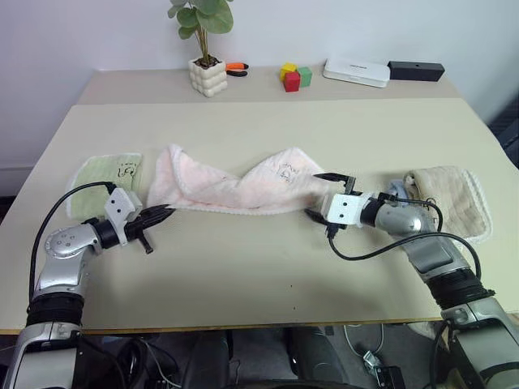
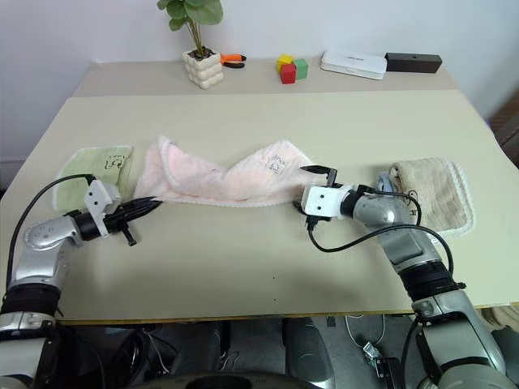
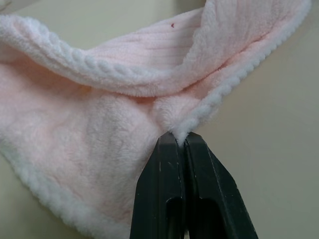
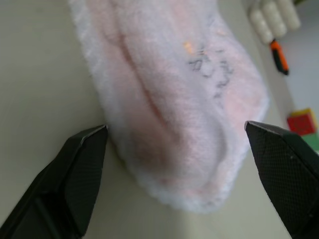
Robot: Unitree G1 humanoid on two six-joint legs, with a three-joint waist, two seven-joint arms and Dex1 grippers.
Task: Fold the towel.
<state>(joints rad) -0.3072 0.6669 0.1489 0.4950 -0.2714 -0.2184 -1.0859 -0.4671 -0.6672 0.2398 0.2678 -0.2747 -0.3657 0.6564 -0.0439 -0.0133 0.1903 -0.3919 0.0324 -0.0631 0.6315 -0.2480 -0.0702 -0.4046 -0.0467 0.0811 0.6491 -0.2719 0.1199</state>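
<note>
We take the pink towel [image 1: 235,188] as our landmark. It lies bunched and twisted across the middle of the counter [image 1: 268,267], its long axis running side to side between our two arms, with the small dark embroidered mark toward its right end.

At the towel's left end, our left hand [image 1: 162,214] is closed on the hem; the left wrist view shows the two black fingers [image 3: 172,169] pressed together with the white edging pinched at their tips.

At the towel's right end, our right hand [image 1: 331,195] stands wide open, one finger on each side of the rounded end of the cloth. From the right wrist view the end seems to sit between the fingertips [image 4: 87,149] without touching them, though the close view leaves that uncertain.

So the towel lies straight ahead of the right hand, and that hand is the one nearer the free end. The coming move, we judge, depends on closing there on a corner rather than the whole bunched thickness.
</note>
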